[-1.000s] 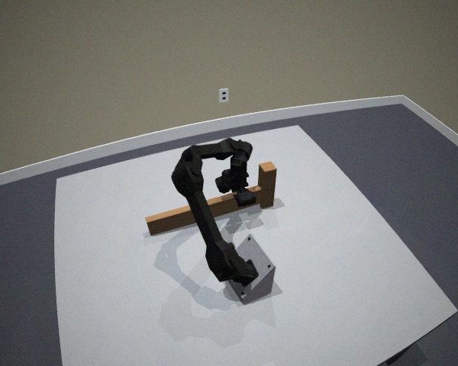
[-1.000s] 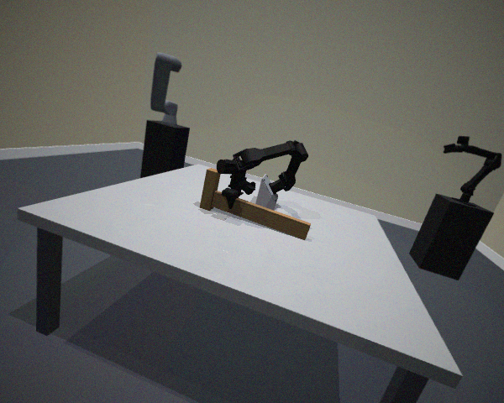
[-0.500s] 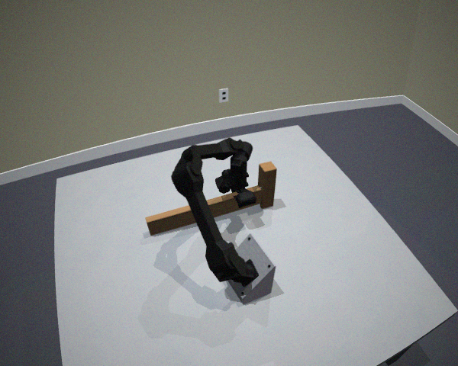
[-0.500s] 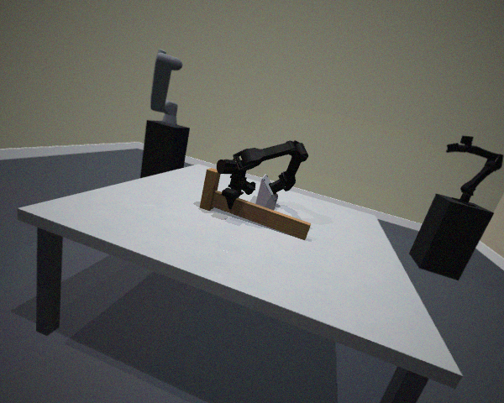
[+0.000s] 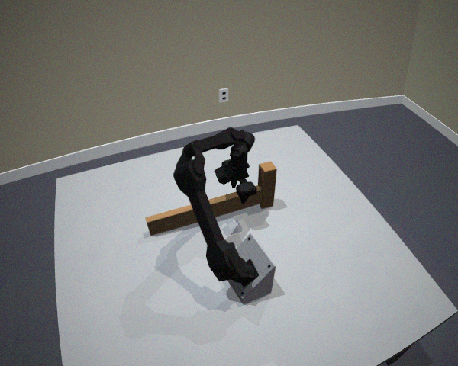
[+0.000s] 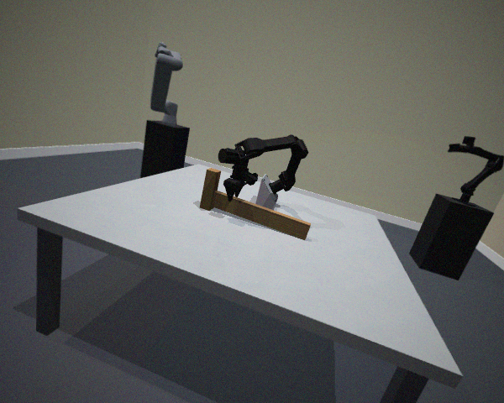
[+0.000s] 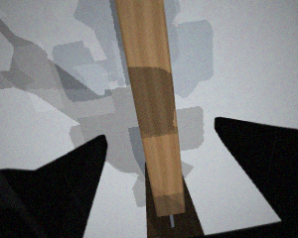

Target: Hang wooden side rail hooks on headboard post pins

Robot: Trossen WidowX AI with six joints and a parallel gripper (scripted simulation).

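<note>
While the gripper (image 5: pixel 243 193) (image 6: pixel 231 196) (image 7: pixel 160 131) stands spread wide, holding nothing, the wooden rail (image 5: pixel 169 222) (image 6: pixel 270 217) (image 7: pixel 151 99) slopes beside the upright post (image 5: pixel 268 187) (image 6: pixel 209 191) (image 7: pixel 189 218).

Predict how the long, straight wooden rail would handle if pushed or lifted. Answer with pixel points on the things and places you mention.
The long, straight wooden rail (image 5: pixel 169 224) (image 6: pixel 270 215) (image 7: pixel 149 99) looks stiff: it shows no sag. Its squared, flat faces suggest sliding rather than rolling. Being long, it would probably swing or dip if gripped near one end.
</note>
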